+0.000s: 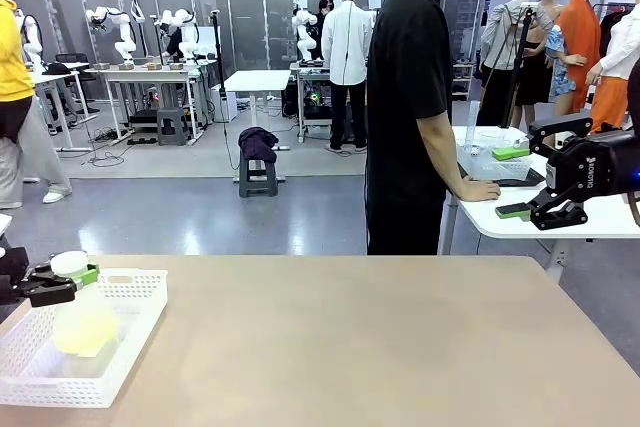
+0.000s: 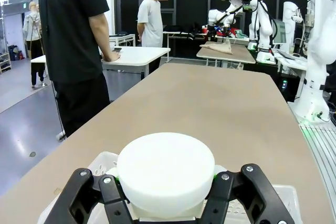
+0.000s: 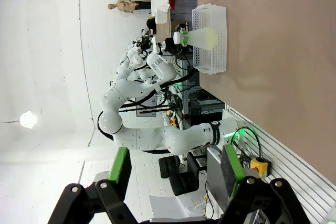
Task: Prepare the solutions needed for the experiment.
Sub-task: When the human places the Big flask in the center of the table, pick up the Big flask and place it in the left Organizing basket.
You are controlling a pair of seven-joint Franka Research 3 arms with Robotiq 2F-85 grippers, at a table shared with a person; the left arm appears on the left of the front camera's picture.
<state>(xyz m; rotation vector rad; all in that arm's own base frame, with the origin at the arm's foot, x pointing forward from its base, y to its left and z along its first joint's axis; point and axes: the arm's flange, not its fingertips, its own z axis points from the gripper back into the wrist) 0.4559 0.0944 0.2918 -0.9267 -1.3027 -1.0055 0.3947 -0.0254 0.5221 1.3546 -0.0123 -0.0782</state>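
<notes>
a: where's the solution?
b: a little pale yellow-green solution (image 1: 85,332) sits in the bottom of a translucent plastic flask (image 1: 82,322), which hangs inside the white lattice basket (image 1: 130,332) at the table's left near corner. the liquid shows through the flask wall; in the right wrist view it's the greenish glow (image 3: 207,37) inside the basket (image 3: 212,61)

a: and what's holding the flask?
b: the left gripper (image 1: 68,277) is clamped on the flask's neck, just below the white round cap (image 1: 69,263), green pads pressed to either side. from the left wrist camera the cap (image 2: 165,169) shows between the black fingers (image 2: 115,195), with the basket rim (image 2: 102,161) just beneath

a: is the flask resting on the basket floor?
b: can't tell, the basket wall blurs it

a: the other arm?
b: the right gripper (image 1: 520,182) hovers high at the right edge, well apart from the basket, its jaws spread with nothing between them. in its own camera the green pads (image 3: 119,169) stand wide apart

a: anyone around?
b: a person in a black t-shirt (image 1: 405,107) stands at the far side of the tan table (image 1: 360,347), with a hand (image 1: 478,190) resting on a white table (image 1: 590,217) beside them
</notes>
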